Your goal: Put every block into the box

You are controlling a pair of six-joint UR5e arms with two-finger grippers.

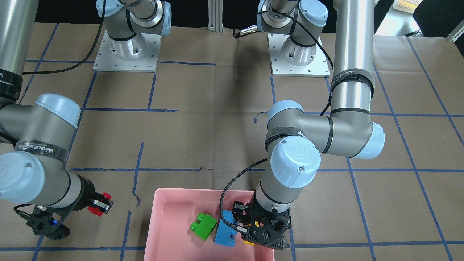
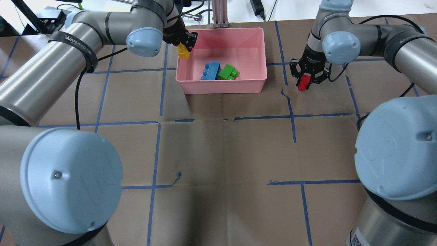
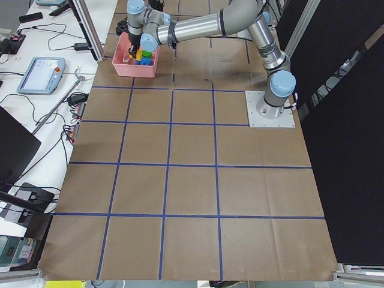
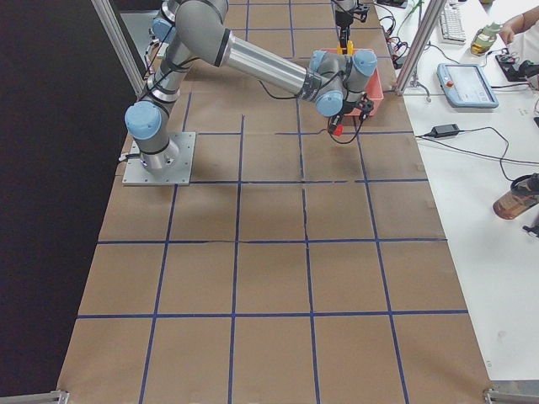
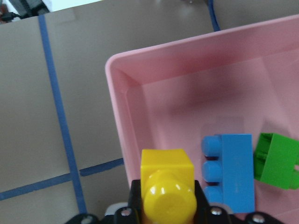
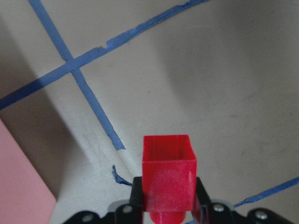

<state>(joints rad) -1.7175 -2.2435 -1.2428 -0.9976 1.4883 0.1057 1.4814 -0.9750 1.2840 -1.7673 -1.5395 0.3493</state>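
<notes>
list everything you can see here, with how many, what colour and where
box: one, pink, far middle of the table
blue block: one, blue, lying in the box
green block: one, green, in the box, right beside the blue block
yellow block: one, yellow, held over the box's left rim near a corner
red block: one, red, held over bare table to the right of the box
table: one, brown paper cover
tape lines: many, blue, a grid on the table
base plates: two, metal, under the arms
left gripper: one, black, shut on the yellow block
right gripper: one, black, shut on the red block
</notes>
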